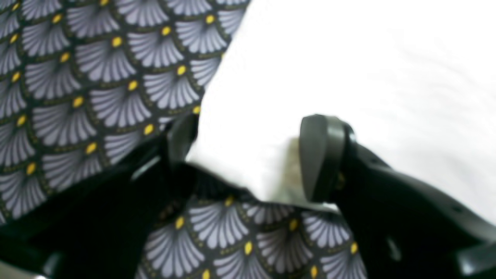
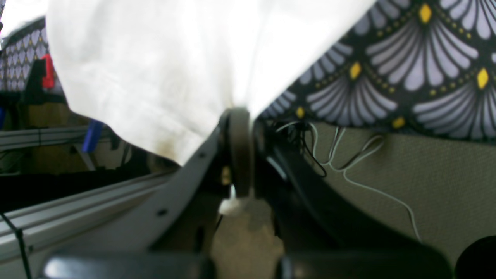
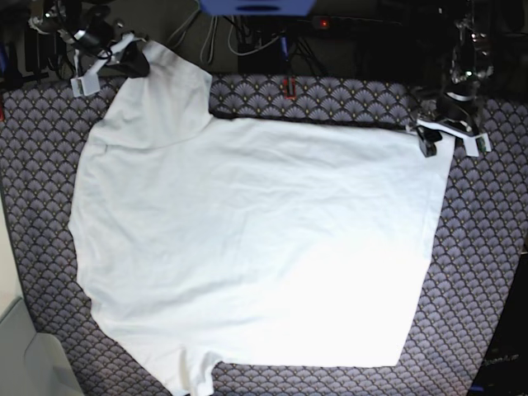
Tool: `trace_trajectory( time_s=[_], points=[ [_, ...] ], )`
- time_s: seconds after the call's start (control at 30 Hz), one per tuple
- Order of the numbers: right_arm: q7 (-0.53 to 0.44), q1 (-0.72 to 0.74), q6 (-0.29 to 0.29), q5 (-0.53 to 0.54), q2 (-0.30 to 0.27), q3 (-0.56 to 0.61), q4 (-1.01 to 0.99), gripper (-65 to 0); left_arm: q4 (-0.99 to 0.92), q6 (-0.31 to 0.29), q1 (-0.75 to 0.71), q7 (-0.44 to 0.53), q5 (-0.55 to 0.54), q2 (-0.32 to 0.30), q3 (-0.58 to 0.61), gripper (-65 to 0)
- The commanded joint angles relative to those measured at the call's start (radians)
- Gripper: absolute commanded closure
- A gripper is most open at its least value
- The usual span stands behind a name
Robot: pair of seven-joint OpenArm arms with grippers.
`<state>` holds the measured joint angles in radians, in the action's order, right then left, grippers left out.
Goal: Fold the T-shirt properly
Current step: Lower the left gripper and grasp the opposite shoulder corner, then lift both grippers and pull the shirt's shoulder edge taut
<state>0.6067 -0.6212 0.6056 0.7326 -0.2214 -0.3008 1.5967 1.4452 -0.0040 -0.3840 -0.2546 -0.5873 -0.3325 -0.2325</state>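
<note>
The T-shirt lies spread flat across most of the tabletop, its long axis running left to right in the base view, and both claws sit along its far edge at opposite ends. The right claw is at the far left corner of that view; its wrist camera shows the two fingers pressed together with white cloth pinched between them, so it holds the T-shirt there, at the edge of the tabletop. The left claw is at the far right corner, and its wrist view shows it parted, one finger on the cloth and the other beside the edge, straddling the corner but not closed. From both claws the body of the shirt stretches toward the camera, so any fold would likely draw the far edge that way.
</note>
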Motion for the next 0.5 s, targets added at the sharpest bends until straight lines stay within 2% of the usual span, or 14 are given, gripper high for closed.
trace_trajectory(
  time_s=[0.0,0.17,0.2,0.3,0.37,0.47],
  points=[
    [-0.009,-0.006,0.001,0.008,-0.013,-0.005,0.011,0.0,-0.002,-0.009,-0.011,-0.068,-0.018,0.0,0.008,-31.7],
    [-0.009,-0.006,0.001,0.008,-0.013,-0.005,0.012,0.0,-0.002,-0.009,-0.011,-0.07,-0.018,0.0,0.003,-2.6],
    [-0.012,-0.006,0.001,0.008,-0.013,-0.005,0.014,0.0,-0.002,-0.009,-0.011,-0.07,-0.018,0.0,0.002,0.0],
    [-0.018,-0.009,0.001,0.008,-0.013,-0.005,0.02,0.0,0.001,-0.009,-0.013,-0.07,-0.018,0.0,0.0,-1.8],
    [-0.018,-0.007,0.001,0.008,-0.013,-0.01,0.02,0.0,0.007,-0.009,-0.019,-0.07,-0.018,0.0,0.0,-0.1],
    [-0.02,-0.007,0.001,0.009,-0.037,-0.011,0.035,0.0,0.018,-0.009,-0.023,-0.07,-0.018,-0.003,0.0,-0.4]
  ],
)
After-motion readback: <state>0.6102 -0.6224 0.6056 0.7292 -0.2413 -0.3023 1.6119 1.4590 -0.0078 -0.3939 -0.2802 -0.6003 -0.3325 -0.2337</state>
